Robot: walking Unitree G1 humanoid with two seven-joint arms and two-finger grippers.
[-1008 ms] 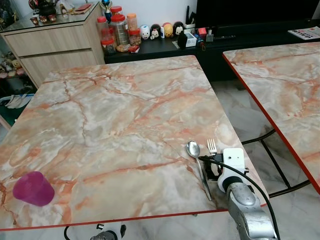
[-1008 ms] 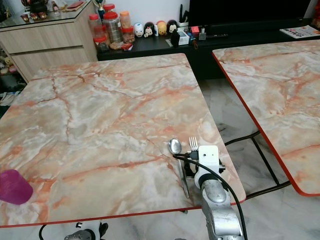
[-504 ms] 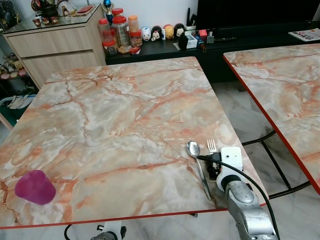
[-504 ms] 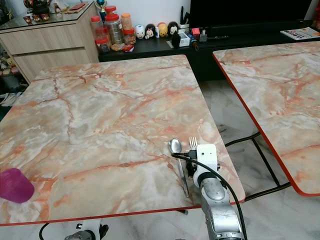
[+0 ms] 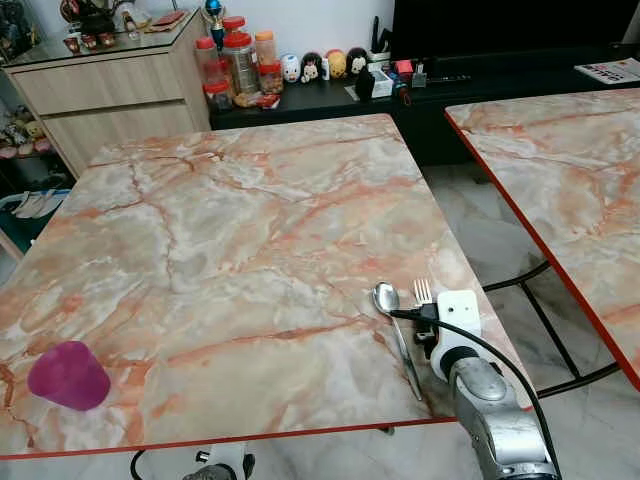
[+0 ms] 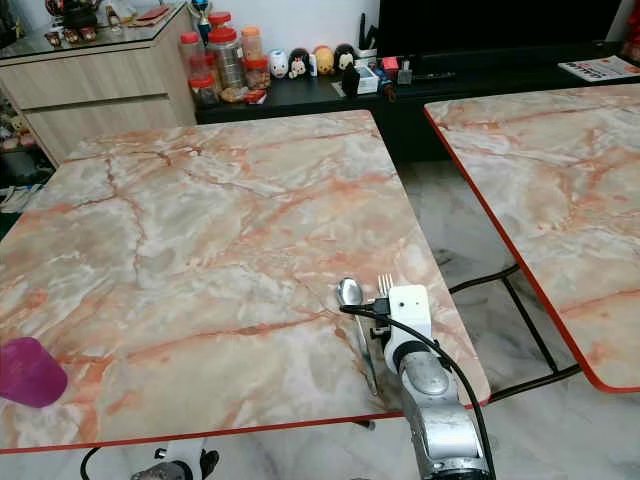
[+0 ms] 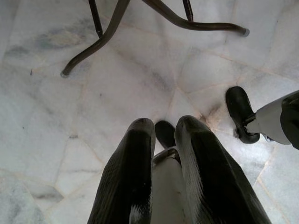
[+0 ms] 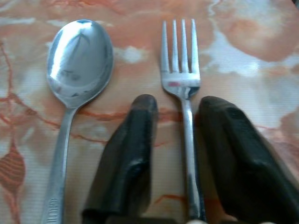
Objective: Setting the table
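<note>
Right gripper parted, straddling silver metal fork handle; shiny steel spoon at its 9 o'clock.

On the near table, the spoon and fork lie side by side close to the near right corner, spoon to the left, both heads pointing away from the robot. The right gripper sits over the fork's handle, one finger on each side. A cup stands at the near left edge. A second table stands to the right across a gap. Behind, jars sit on a low cabinet, beside a sideboard to the left.
</note>
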